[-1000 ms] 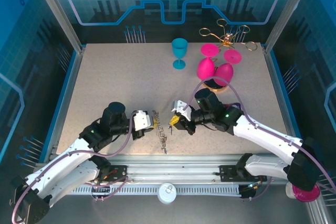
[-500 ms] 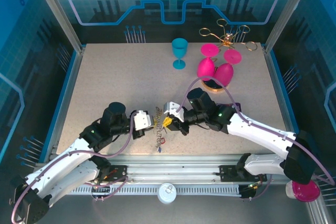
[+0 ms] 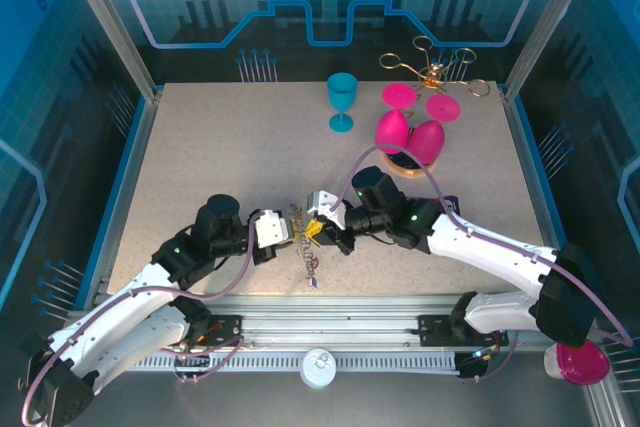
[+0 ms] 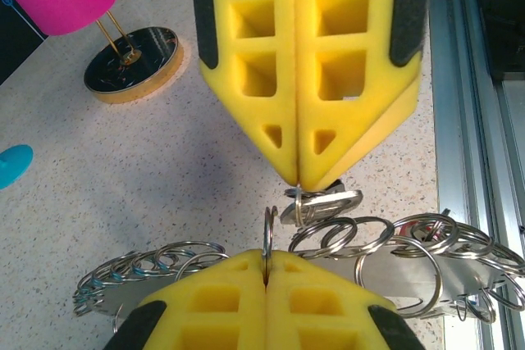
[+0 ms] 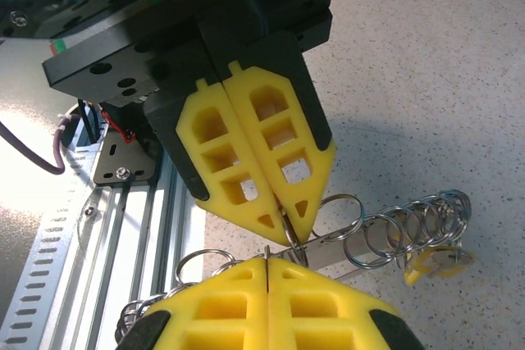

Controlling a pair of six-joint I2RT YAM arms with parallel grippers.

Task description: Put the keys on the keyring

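**Two pinches, nose to nose over the keyring**

Top view: the left gripper [image 3: 287, 231] and right gripper [image 3: 317, 224] meet tip to tip, and the keyring [image 3: 310, 265] trails from between them toward 6 o'clock. There's yellow at the tips: key or finger pad, we can't tell.

Left wrist: the left gripper [image 4: 267, 258] is clamped tight on one loop of the keyring [image 4: 394, 256], whose length runs 9 to 3. The right gripper [image 4: 299, 179] drops in from 12, pinched fully closed on a small ring [image 4: 324, 202]. Key's or chain's, we can't say.

Right wrist: the right gripper [image 5: 268, 261] is closed at 6 and the left gripper [image 5: 289, 225] at 12. A yellow key [image 5: 435, 262] dangles at 4 off the keyring [image 5: 394, 231]. We judge the threading hinges on that sliver between the tips.
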